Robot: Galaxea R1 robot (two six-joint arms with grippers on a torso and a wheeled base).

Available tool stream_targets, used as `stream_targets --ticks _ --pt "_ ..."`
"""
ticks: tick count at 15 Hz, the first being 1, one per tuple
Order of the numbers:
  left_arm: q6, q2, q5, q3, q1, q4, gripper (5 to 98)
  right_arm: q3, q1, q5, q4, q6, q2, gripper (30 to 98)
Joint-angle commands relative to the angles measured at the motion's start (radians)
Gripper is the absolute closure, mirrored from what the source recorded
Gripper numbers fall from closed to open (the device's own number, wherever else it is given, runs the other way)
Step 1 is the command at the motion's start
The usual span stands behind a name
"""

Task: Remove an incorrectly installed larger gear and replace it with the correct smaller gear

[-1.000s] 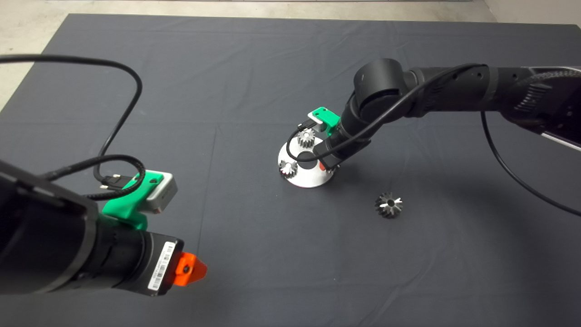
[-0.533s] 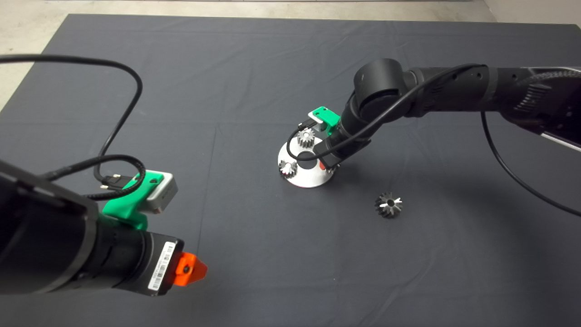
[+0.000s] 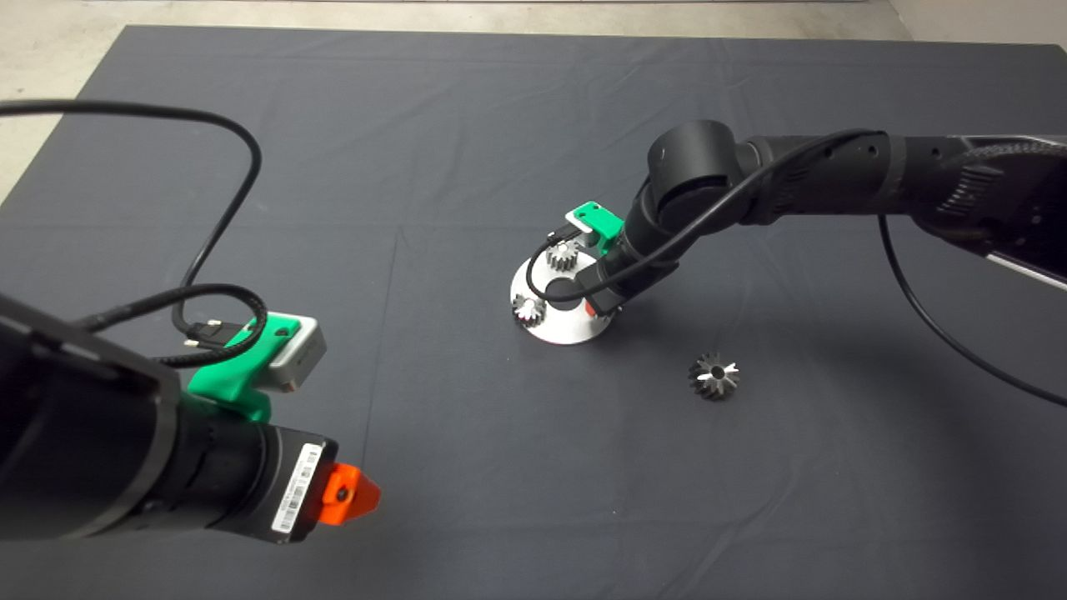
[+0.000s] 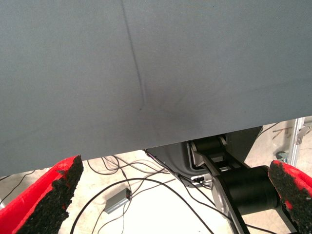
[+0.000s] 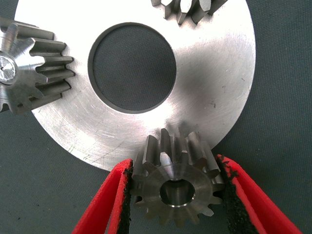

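The larger gear [image 3: 714,375], a dark bevel gear with shiny teeth, lies loose on the mat to the front right of the round silver plate [image 3: 567,329]. My right gripper [image 3: 590,308] is down at the plate's right rim, shut on the smaller gear [image 5: 175,187]. That gear has a centre hole and sits between the two pads, over the plate's rim [image 5: 214,63]; I cannot tell whether it rests on the plate. My left gripper [image 3: 346,493] waits at the lower left, open and empty, as the left wrist view [image 4: 175,165] shows.
Two other small gears stand on the plate: one at the back [image 3: 563,254], one at the left [image 3: 528,309]; both show in the right wrist view [image 5: 29,70] [image 5: 190,9]. The plate has a big centre hole [image 5: 131,66]. A black cable loops over the plate.
My right arm has sunk a little toward the plate with the gear in its grip. The larger gear and the left arm have not moved.
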Motion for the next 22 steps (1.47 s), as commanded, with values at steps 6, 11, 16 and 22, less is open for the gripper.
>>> stream_targets --ticks 6,11,16,22 --pt "-0.007 0.000 0.003 0.018 -0.010 -0.017 5.9 0.006 0.029 -0.002 -0.027 0.003 -0.008 86.8" --pt "-0.007 0.001 0.003 0.018 -0.010 -0.017 5.9 0.019 0.038 -0.002 -0.024 0.004 -0.010 82.6" --pt "-0.007 0.000 0.003 0.018 -0.010 -0.017 5.9 0.275 0.430 -0.024 0.376 0.012 -0.201 76.2" --pt "0.020 0.011 0.004 0.018 -0.010 -0.016 5.9 0.777 0.491 -0.025 0.487 0.170 -0.593 68.8"
